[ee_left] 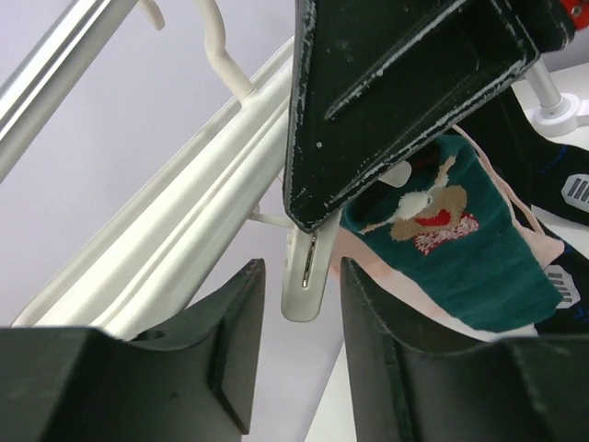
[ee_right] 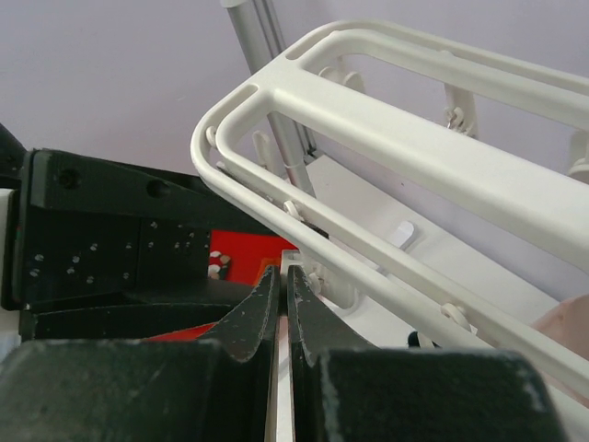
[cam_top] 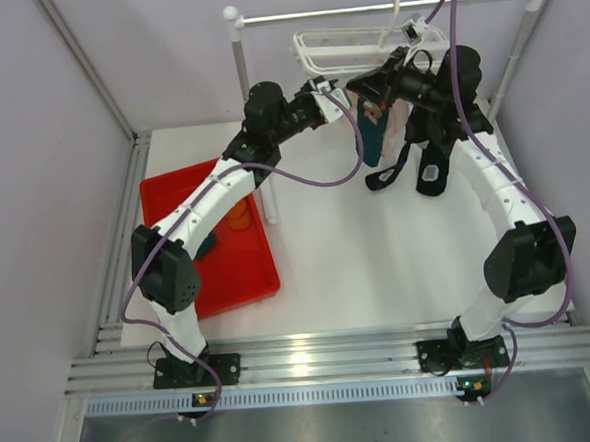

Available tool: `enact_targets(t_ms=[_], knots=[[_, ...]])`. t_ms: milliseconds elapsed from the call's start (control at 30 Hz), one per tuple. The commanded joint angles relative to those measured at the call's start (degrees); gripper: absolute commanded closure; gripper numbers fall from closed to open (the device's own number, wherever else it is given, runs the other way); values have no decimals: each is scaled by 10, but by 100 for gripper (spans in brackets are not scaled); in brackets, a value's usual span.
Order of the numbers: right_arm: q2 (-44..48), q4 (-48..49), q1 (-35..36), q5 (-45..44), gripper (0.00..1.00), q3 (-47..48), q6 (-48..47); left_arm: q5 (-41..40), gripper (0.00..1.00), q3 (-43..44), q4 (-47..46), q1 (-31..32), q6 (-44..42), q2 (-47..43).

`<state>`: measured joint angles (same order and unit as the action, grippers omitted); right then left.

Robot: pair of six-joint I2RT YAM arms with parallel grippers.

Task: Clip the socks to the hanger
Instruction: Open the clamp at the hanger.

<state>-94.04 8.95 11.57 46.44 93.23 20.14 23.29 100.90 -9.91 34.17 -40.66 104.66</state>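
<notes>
We show the left claw (ee_left: 301,333) open, straddling a hanger clip (ee_left: 302,272) whose long axis runs 12-to-6; the teal sock (ee_left: 442,253) hangs at 2 o'clock; right claw (ee_right: 283,274) closed.

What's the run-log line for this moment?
step: clipping | left pincer: open, straddling white clip | right pincer: shut, by hanger frame | teal sock: hanging beside clip | tray: orange sock inside

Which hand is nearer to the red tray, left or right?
Left. The left hand is at the clips of the hanger, beyond the far right corner of the red tray. The right hand meets it from the right, so it lies farther away.
</notes>
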Motion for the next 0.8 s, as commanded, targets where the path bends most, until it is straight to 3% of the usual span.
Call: enact_targets(t_ms=[0,167,233,267,367,467,600,767], knots=[[8,17,8,10,100,40,9,18,58,28,-6,1,-12,5],[5,38,8,29,98,39,31,25,73,46,5,1,6,15],[4,45,6,30,83,36,45,34,80,53,10,0,16,19],[4,52,6,30,70,33,53,37,83,54,10,0,18,18],[9,75,-2,14,52,16,91,47,95,53,5,-1,37,19],[10,84,-13,-3,42,7,132,53,99,48,-2,-2,46,19],[9,79,-23,-11,38,3,170,66,100,49,-11,-7,66,20],[-5,83,-36,4,44,3,218,89,100,53,-15,-15,87,22]])
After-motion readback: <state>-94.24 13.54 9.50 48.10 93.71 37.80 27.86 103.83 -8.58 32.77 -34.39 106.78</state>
